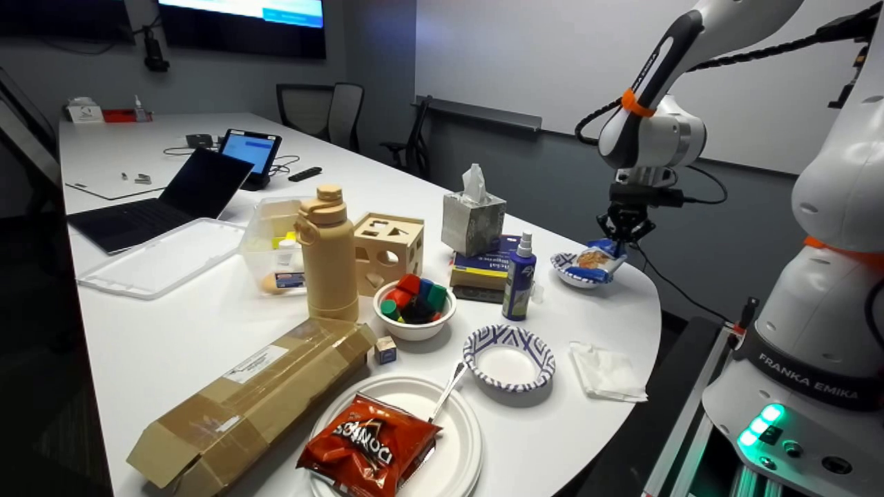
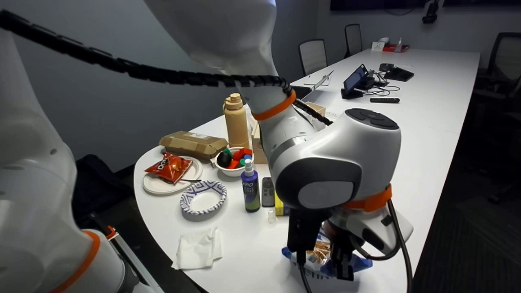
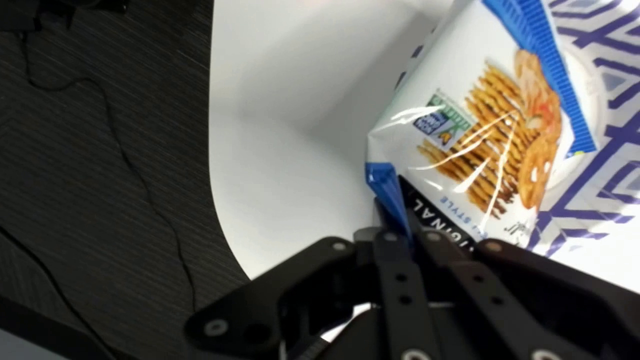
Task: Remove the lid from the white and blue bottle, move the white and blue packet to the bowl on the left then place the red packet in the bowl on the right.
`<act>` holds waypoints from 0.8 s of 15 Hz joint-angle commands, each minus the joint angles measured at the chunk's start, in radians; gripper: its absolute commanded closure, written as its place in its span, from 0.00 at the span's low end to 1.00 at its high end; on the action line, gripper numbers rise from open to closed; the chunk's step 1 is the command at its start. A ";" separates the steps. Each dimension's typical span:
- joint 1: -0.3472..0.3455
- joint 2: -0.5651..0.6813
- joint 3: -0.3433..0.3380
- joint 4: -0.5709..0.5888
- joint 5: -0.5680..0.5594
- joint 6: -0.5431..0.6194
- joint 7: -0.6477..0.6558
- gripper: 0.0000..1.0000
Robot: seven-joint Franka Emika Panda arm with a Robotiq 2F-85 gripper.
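The white and blue packet (image 1: 594, 260) rests in and over a patterned bowl (image 1: 561, 262). The packet also shows in the wrist view (image 3: 465, 140), partly over that bowl (image 3: 617, 70). My gripper (image 1: 619, 246) is above the packet, its fingers shut on the blue edge; the wrist view shows this edge between the fingertips (image 3: 407, 235). The spray bottle (image 1: 519, 279) stands upright with its white nozzle bare. A clear cap (image 2: 272, 216) is on the table beside it. A second patterned bowl (image 1: 509, 366) is empty. The red packet (image 1: 373, 442) lies on a white plate (image 1: 466, 442).
A tissue box (image 1: 473, 219) sits on a yellow and blue box (image 1: 483, 269) by the bottle. A bowl of coloured blocks (image 1: 414, 331), a tan flask (image 1: 331, 262) and a cardboard box (image 1: 255, 400) stand nearby. A napkin (image 1: 608, 373) lies near the table edge.
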 commanded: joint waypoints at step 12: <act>0.072 -0.572 0.060 -0.122 0.106 -0.327 -0.397 1.00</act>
